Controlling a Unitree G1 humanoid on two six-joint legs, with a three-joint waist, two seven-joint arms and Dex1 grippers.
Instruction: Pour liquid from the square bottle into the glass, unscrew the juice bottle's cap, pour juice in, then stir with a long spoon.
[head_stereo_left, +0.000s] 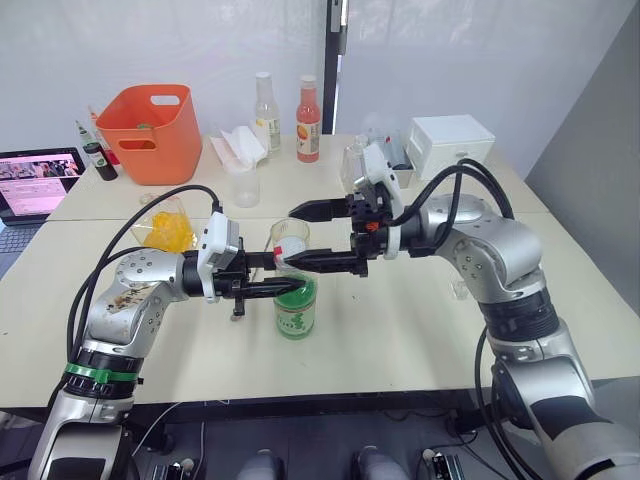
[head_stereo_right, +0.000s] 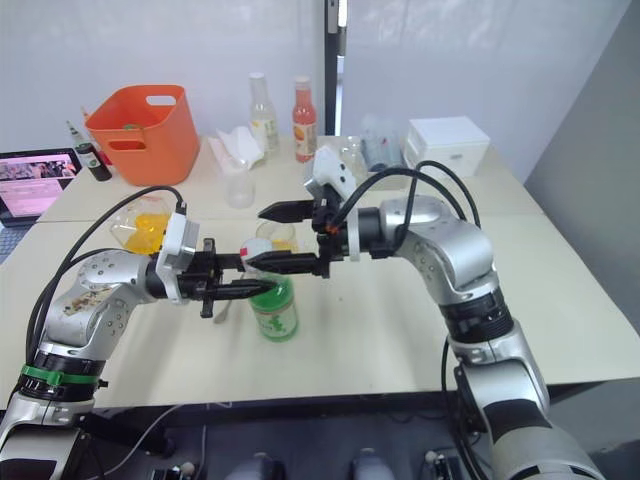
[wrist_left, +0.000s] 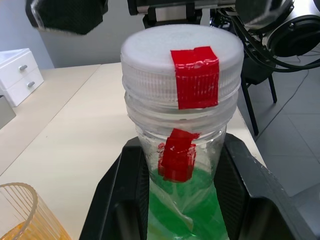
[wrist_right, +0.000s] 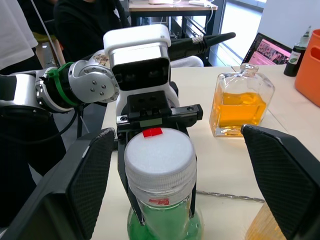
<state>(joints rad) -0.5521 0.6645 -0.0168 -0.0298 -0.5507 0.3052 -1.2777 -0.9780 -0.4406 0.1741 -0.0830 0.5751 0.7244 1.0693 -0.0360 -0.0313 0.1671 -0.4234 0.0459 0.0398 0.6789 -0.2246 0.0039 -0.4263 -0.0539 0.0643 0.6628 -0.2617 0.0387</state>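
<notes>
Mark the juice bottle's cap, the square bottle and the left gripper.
cap (wrist_left: 180, 55), left wrist view, on its flat white top.
square bottle (wrist_right: 241, 107), right wrist view, on the glass side over the orange liquid.
left gripper (head_stereo_left: 292, 276), left eye view, between its fingertips at the bottle's neck.

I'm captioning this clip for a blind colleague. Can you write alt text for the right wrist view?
The right gripper, fingers open, flanks the white cap of the juice bottle, whose neck the left gripper holds. The square bottle stands behind.

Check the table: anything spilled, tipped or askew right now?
No spill or tipping. The juice bottle stands upright, its neck clamped by the left gripper; the cap sits level, red tape running over its edge.
</notes>
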